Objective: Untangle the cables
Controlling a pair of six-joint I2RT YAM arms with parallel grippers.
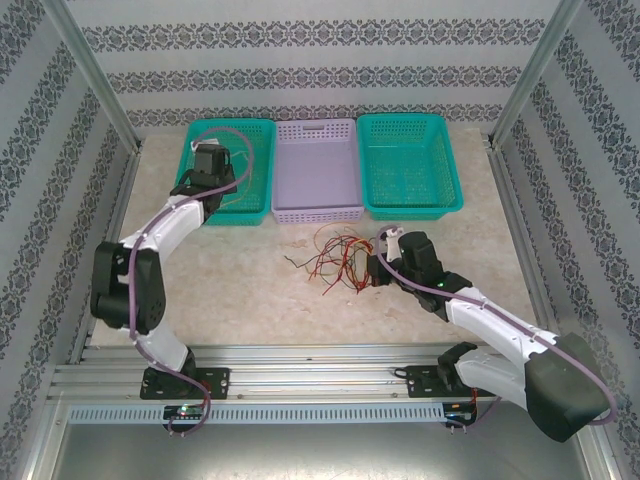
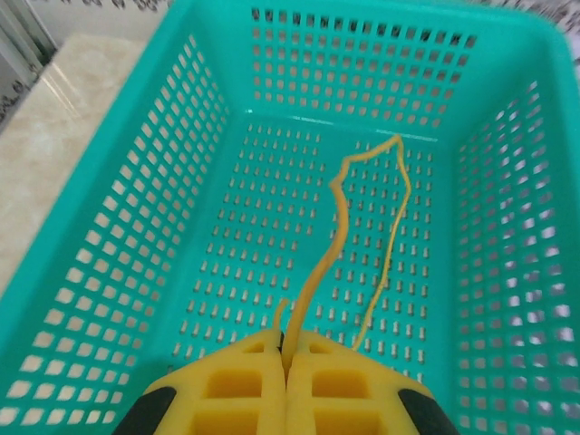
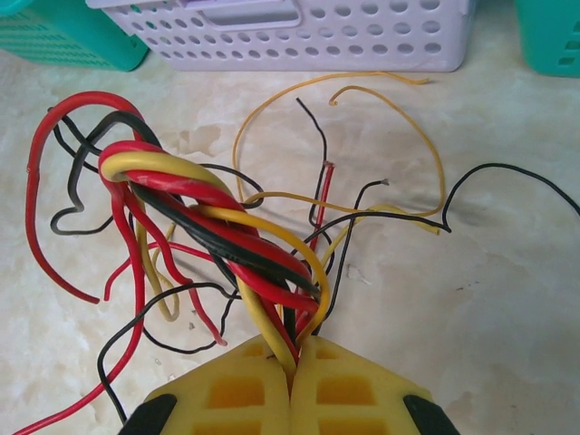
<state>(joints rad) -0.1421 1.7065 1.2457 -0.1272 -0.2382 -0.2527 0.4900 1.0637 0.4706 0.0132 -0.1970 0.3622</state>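
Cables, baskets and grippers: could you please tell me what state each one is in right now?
left gripper, shut on the yellow cable.
yellow cable, pinched at one end, trailing into the left teal basket.
right gripper, shut on the cable bundle.
cable bundle, red, yellow and black, tangled on the table.
lilac basket, empty.
right teal basket, empty.

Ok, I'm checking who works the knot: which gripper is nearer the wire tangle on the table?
Right. The right gripper is shut on the wire tangle; the left gripper is over the left green basket, gripping a yellow wire.
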